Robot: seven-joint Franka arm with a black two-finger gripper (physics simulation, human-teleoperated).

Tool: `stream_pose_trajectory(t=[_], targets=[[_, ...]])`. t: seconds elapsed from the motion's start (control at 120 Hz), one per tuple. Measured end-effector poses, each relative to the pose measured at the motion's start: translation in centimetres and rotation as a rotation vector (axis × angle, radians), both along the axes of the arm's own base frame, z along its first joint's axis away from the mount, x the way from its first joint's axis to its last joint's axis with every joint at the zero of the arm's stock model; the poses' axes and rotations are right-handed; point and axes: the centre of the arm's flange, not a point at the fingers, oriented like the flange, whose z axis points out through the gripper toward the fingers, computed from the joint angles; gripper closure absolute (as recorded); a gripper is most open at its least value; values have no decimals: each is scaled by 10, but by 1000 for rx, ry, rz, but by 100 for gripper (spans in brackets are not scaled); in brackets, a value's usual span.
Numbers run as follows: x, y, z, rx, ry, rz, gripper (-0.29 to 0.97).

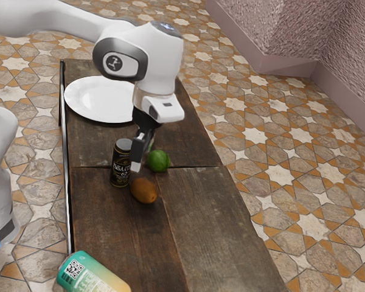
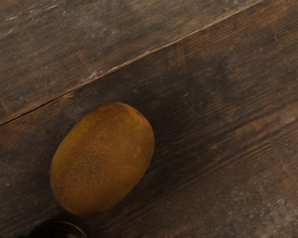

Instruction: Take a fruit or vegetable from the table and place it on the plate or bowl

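1. Exterior view: the gripper (image 1: 143,151) hangs over the tabletop's middle, between a dark drink can (image 1: 121,162) and a lime (image 1: 158,160). I cannot tell whether it is open or closed. The kiwi (image 1: 144,190) lies just in front of them, and the white plate (image 1: 100,97) sits at the far end.
2. Wrist view: the kiwi (image 2: 102,157) lies off-centre under the hand, with the can's rim (image 2: 57,229) just beside it. Best to centre first, grip across the short axis, approach from the bare planks, and lift above the can before moving to the plate.

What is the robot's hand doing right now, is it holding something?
Gripper: open, holding nothing; the kiwi lies on the table just under it.
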Motion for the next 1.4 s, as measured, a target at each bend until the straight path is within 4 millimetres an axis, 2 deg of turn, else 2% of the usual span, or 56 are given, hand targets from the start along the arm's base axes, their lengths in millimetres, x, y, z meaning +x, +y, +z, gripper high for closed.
stream_pose_trajectory(t=[0.3,0.583,0.817,1.133,1.275,1.4], targets=[[1,17,-1,-5,-7,-74,4],[-6,1,3,-16,-31,-264,1],[-17,0,-13,-43,-10,-337,0],[-15,20,-23,-51,4,-352,0],[-14,18,-23,-48,1,-378,0],[-5,9,-32,-53,5,-403,0]])
